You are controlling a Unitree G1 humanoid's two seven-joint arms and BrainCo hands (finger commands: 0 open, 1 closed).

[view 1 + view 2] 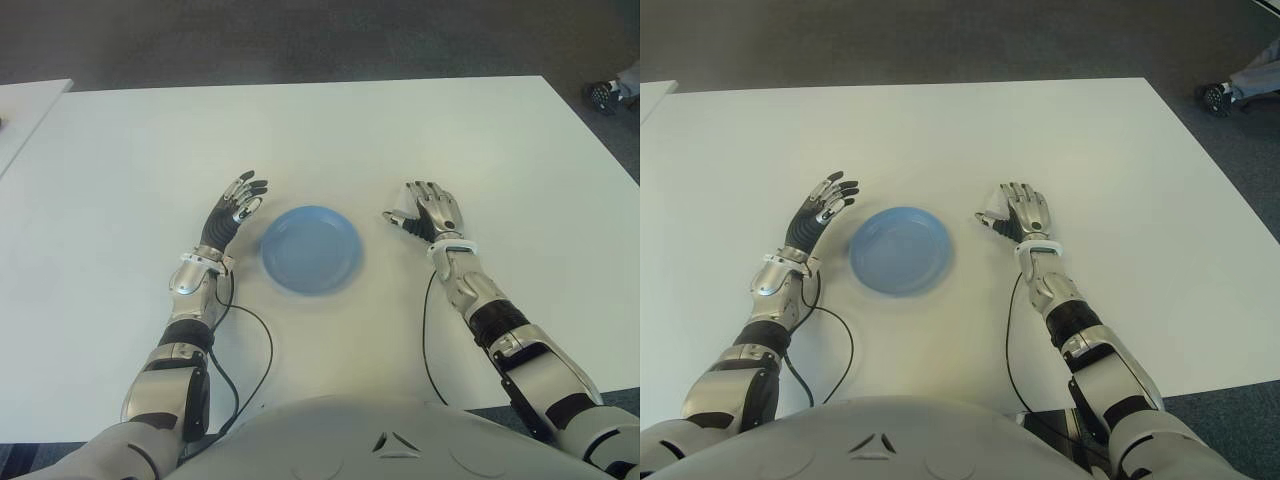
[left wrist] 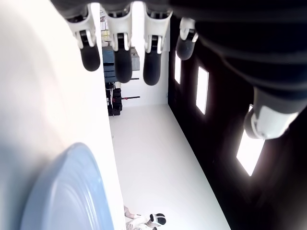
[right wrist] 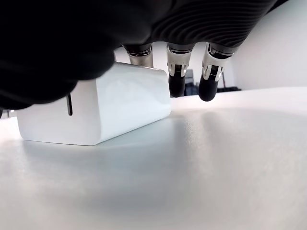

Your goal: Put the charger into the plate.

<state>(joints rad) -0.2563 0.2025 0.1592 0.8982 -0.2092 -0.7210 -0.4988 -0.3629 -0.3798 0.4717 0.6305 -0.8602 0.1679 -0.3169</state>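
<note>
On the white counter: everything I am working with sits in front of me.
Counter (image 1: 330,140): white and broad; it carries the plate and the charger.
Plate (image 1: 311,248): blue and round, lying flat between my two hands, with nothing in it.
Charger (image 3: 100,108): a white block standing on the counter under my right palm, off to the right of the plate and not in it. From my eye views only a sliver of it shows at the thumb side of that hand.
Right hand (image 1: 432,215): palm down over the charger, just right of the plate. Its fingers (image 3: 176,79) hang loosely apart beyond the block, their tips clear of the counter; I have not closed them on it.
Left hand (image 1: 233,212): just left of the plate, fingers stretched out and apart, holding nothing.
Cables: a dark one runs back along each forearm toward my body.
</note>
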